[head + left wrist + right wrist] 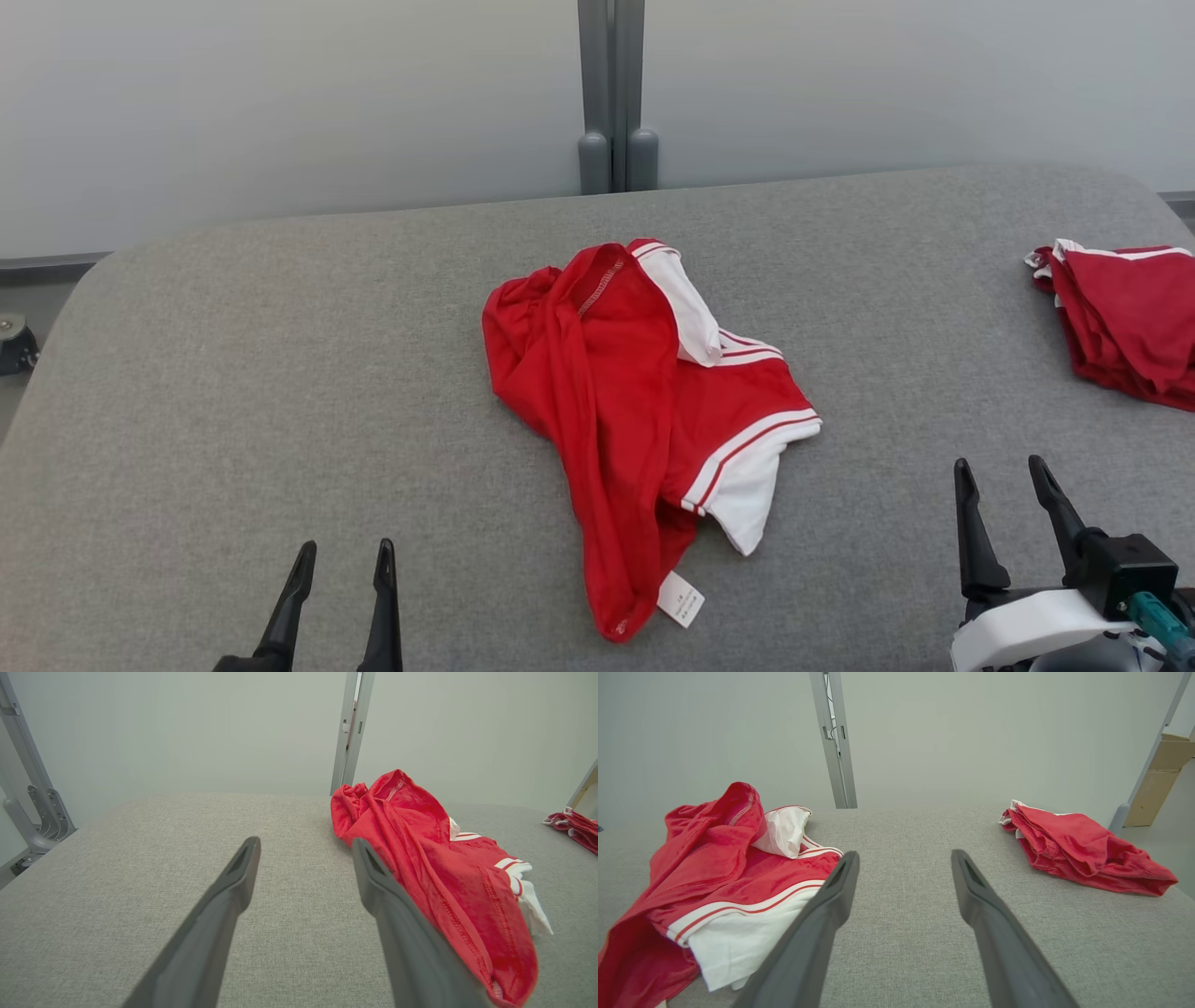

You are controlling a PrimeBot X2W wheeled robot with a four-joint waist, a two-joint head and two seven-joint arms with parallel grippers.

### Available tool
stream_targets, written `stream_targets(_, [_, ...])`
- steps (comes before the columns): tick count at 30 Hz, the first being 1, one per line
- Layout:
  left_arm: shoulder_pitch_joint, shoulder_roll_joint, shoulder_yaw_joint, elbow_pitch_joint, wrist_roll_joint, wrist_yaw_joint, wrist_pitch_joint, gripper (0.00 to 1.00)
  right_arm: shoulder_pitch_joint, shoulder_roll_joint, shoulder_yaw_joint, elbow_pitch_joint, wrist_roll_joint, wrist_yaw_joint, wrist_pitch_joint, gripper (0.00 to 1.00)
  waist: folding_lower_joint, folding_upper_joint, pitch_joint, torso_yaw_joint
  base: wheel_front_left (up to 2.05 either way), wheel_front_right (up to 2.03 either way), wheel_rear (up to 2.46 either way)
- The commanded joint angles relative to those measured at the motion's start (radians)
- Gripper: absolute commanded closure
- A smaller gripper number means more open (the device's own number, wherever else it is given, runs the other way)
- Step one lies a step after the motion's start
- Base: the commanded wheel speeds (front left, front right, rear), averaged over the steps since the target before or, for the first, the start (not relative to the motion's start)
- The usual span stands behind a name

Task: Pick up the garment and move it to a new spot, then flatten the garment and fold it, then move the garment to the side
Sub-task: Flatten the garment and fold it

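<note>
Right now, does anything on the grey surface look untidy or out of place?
The red and white garment lies crumpled in the middle, its label showing. A second red garment sits folded near the right edge.

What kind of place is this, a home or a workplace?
Probably a robot test room, not a home. A grey fabric-covered table stands against bare pale partition panels joined by a metal post, and a cardboard box stands off to the side.
</note>
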Motion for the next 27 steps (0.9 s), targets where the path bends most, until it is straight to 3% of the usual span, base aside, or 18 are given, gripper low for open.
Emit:
stream_targets(1, [-0.017,0.001,0.003,0.0,0.004,-0.003,0.0,0.0,0.011,-0.002,0.003,0.003,0.008,-0.001,-0.003,0.0,0.0001,0.0,0.0,-0.002,0.0,0.0,0.0])
stream_targets(6, [-0.021,0.001,-0.015,0.006,0.016,-0.009,0.0,0.0,0.003,-0.003,0.009,0.002,0.008,-0.001,-0.003,0.0,0.0001,0.0,0.002,-0.01,0.0,0.0,0.0])
stream_targets(9, [-0.038,0.001,-0.074,0.015,0.036,-0.031,0.0,0.0,-0.001,-0.006,0.01,-0.002,0.009,-0.001,-0.003,0.0,0.0001,0.0,0.005,-0.015,0.0,0.0,0.0])
stream_targets(13, [-0.069,0.002,-0.197,0.068,0.047,-0.054,0.0,0.0,-0.013,-0.011,0.017,-0.001,0.011,-0.001,-0.003,0.0,0.0001,0.0,0.011,-0.032,0.0,0.0,0.0])
stream_targets(15, [-0.1,0.023,-0.326,0.145,0.035,-0.06,0.0,0.0,-0.017,-0.01,0.021,-0.002,0.015,-0.001,-0.003,0.0,0.0001,0.0,0.014,-0.051,0.0,0.0,0.0])
stream_targets(19, [-0.158,0.062,-0.463,0.276,0.006,-0.06,0.0,0.0,-0.019,-0.008,0.02,0.004,0.019,-0.001,-0.003,0.0,0.0001,0.0,0.021,-0.076,0.0,0.0,0.0])
stream_targets(27, [-0.258,0.055,-0.51,0.446,-0.031,-0.061,0.0,0.0,-0.027,-0.006,0.012,0.007,0.024,-0.001,-0.003,0.0,0.0001,0.0,0.037,-0.12,0.0,0.0,0.0])
